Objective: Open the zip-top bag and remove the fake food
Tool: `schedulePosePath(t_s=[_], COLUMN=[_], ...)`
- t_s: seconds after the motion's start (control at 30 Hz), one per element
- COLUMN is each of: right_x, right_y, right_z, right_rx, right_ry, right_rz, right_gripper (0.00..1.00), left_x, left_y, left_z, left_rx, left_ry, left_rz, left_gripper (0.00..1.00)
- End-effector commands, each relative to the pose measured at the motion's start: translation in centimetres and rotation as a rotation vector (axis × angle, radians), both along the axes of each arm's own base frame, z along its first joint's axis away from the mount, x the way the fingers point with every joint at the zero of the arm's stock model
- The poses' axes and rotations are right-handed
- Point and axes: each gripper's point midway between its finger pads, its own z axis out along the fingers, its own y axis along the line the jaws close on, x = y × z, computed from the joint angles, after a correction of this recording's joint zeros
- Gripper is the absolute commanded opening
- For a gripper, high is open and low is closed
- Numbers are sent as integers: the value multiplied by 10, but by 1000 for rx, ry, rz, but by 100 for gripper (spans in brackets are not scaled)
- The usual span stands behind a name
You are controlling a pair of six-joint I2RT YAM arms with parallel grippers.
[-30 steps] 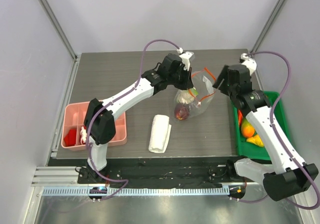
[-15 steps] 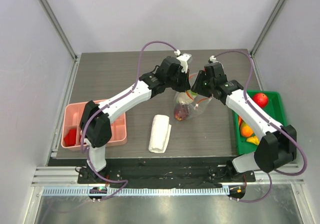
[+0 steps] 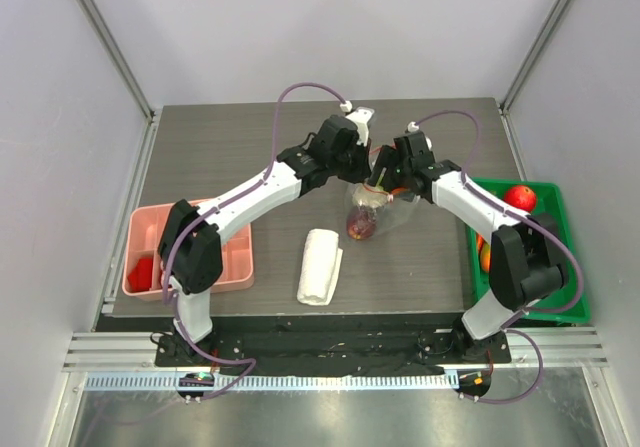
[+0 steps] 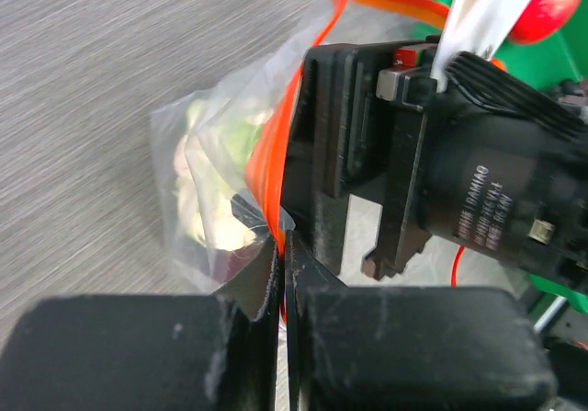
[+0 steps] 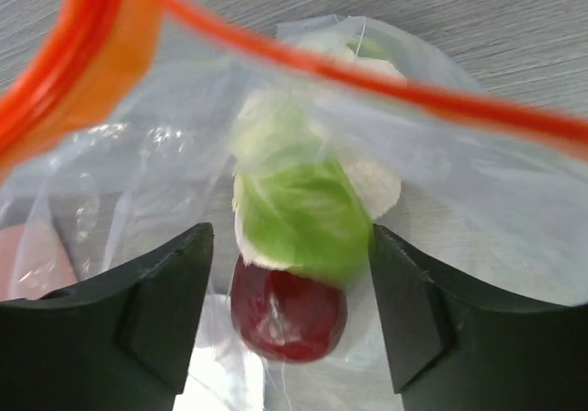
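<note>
L claw pinches the bag by its orange rim on the table, holding the mouth open so R claw, jaws spread wide w/ nothing gripped, can reach the food inside.

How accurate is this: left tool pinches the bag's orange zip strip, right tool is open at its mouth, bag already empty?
The zip-top bag is not empty: the right wrist view shows a green piece and a dark red piece inside. The left tool does pinch the zip strip; the right tool is open.
</note>
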Motion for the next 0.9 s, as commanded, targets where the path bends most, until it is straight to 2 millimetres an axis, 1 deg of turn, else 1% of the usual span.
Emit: schedulePosePath(t_s=[0.0,0.03,0.07,0.1,0.23,0.27,0.33,0.37,0.43,0.47,0.5,0.53,0.57,0.63,0.67,0.77,0.87], right_x=[18,19,24,26,25,24,23,24,24,25,24,24,22,18,12,0,-13], right_y=[18,17,11,10,12,12,11,11,7,3,3,1,-1,-2,-3,-3,-2], right_z=[-1,-5,-9,-19,-36,-39,-40,-37,-27,-20,-16,-2,4,19,31,52,58], right_rx=[80,74,47,34,26,32,30,29,18,5,1,4,-5,-8,-10,-10,-8], right_ry=[-41,-35,-41,-22,21,24,20,3,-31,-57,-72,-106,-116,-142,-156,-180,-157], right_rz=[-8,-16,-48,-52,-51,-50,-49,-46,-52,-55,-51,-47,-40,-29,-13,6,46], right_gripper=[80,82,85,85,84,78,70,59,45,31,26,17,13,7,2,1,1], left_x=[-5,-4,-3,-3,-3,-3,-2,-1,1,2,2,3,5,7,8,10,9], left_y=[-9,-8,-8,-8,-5,-3,-2,0,2,3,3,4,5,5,6,3,-1], left_z=[36,34,32,30,26,23,22,20,19,17,15,14,13,8,9,4,7], left_rx=[-91,-87,-83,-80,-75,-73,-73,-69,-71,-73,-70,-69,-67,-62,-63,-64,-82], left_ry=[-60,-60,-60,-56,-50,-48,-45,-43,-42,-38,-37,-34,-35,-30,-30,-25,-19], left_rz=[-19,-15,-15,-13,-11,-8,-5,1,10,12,13,17,23,31,34,36,24], left_gripper=[0,0,0,0,0,0,0,0,0,0,0,0,0,0,0,0,0])
